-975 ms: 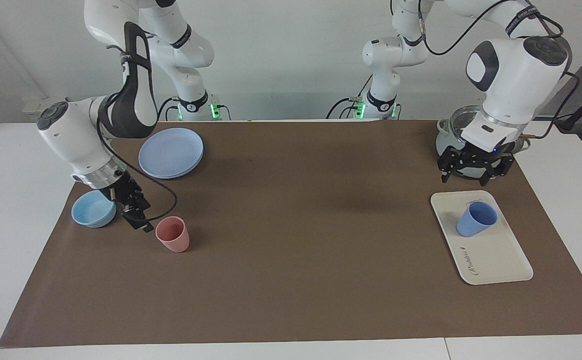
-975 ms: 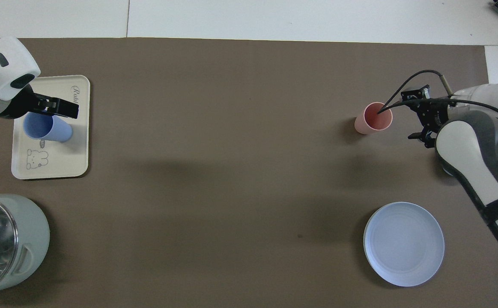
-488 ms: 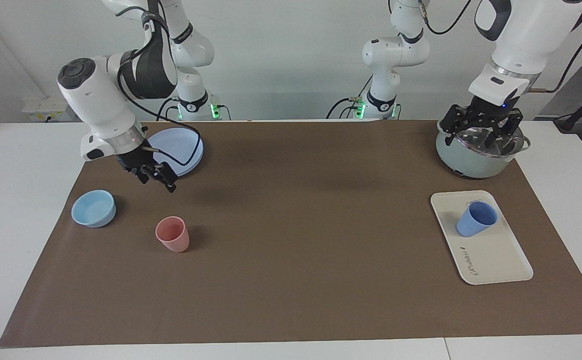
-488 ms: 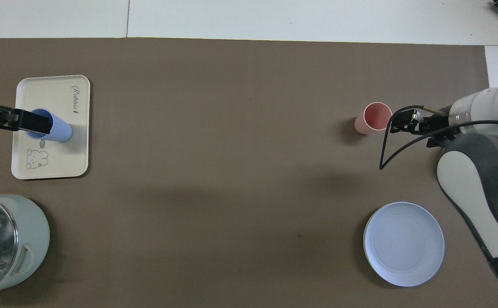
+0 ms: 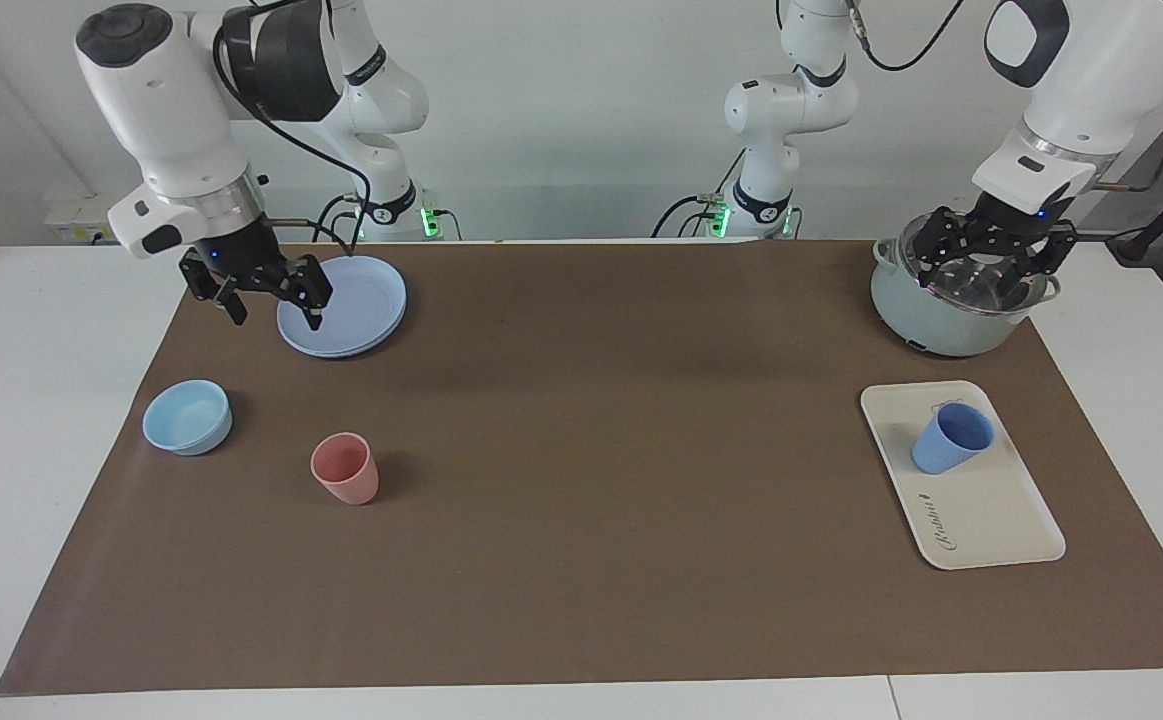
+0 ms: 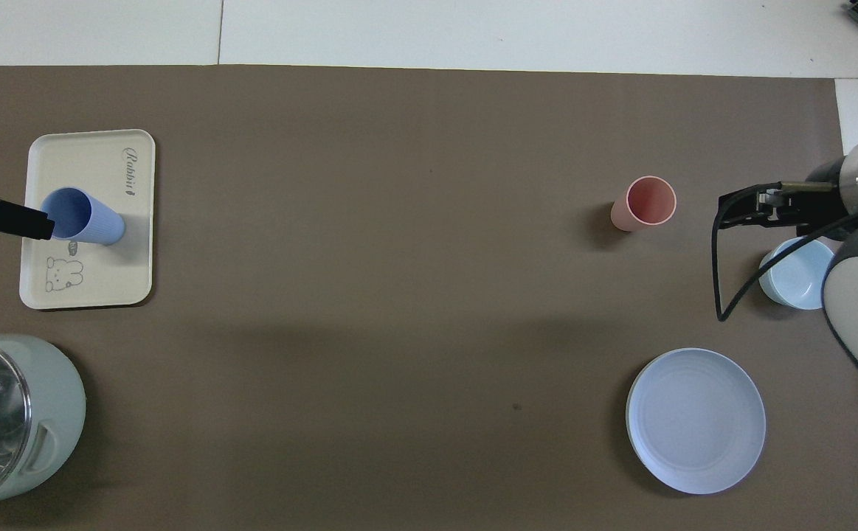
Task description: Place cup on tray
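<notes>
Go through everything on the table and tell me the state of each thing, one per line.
blue cup: upright on the tray, free
tray: flat, holding the blue cup
pink cup: upright, empty
bowl: upright, empty
plate: flat, bare
pot: lidded
left claw: open, empty
right claw: open, empty

Occlusions and edge cut-offs, both views

Overhead: pale green pot with glass lid [image 6: 8, 420] is cropped by the frame's edge; light-blue squat bowl [image 6: 794, 271] is partly covered by the right arm; only a fingertip of the left gripper [image 6: 1, 216] shows. Script lettering on the cream rectangular tray [image 5: 981, 515] is too small to read.
</notes>
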`<action>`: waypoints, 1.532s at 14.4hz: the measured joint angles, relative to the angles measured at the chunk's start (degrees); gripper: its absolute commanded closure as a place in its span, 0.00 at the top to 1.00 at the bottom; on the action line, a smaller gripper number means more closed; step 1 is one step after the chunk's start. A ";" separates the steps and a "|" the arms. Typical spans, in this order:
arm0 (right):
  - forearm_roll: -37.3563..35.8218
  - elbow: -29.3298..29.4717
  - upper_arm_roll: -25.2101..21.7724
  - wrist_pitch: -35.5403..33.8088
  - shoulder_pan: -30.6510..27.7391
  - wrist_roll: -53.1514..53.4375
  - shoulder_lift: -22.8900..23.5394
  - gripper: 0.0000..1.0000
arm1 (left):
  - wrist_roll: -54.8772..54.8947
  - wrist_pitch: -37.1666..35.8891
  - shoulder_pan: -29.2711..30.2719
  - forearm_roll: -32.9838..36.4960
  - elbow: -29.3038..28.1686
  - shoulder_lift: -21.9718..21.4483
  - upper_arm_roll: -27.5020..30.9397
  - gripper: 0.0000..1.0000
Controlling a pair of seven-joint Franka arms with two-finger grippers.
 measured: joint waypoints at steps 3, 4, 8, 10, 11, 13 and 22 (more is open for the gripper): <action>0.00 1.58 0.03 -3.02 1.80 -0.03 0.09 0.99 | -0.44 -3.00 -0.03 0.00 2.23 0.00 -0.51 1.00; 0.00 1.48 0.06 -3.72 2.46 -0.03 0.18 0.99 | -0.88 -3.50 -0.03 -0.07 2.71 0.01 -0.50 1.00; -0.89 1.40 0.06 -3.87 3.42 -1.29 0.49 0.99 | -2.82 -3.79 -0.03 -1.53 2.99 0.13 -0.50 1.00; -1.86 1.46 0.00 -3.87 3.31 -3.18 0.49 0.99 | -2.90 -3.79 -0.03 -1.70 2.86 0.16 -0.50 1.00; -2.01 1.58 -0.08 -3.87 3.26 -3.64 0.49 0.99 | -2.90 -3.79 -0.03 -1.71 2.60 0.17 -0.50 1.00; -2.04 1.76 -0.28 -3.85 3.24 -3.85 0.49 0.99 | -2.91 -3.79 -0.02 -1.71 1.98 0.16 -0.48 1.00; -2.04 2.43 -0.78 -3.59 3.00 -3.85 0.48 0.99 | -3.08 -3.79 0.72 -1.71 1.25 0.11 0.37 1.00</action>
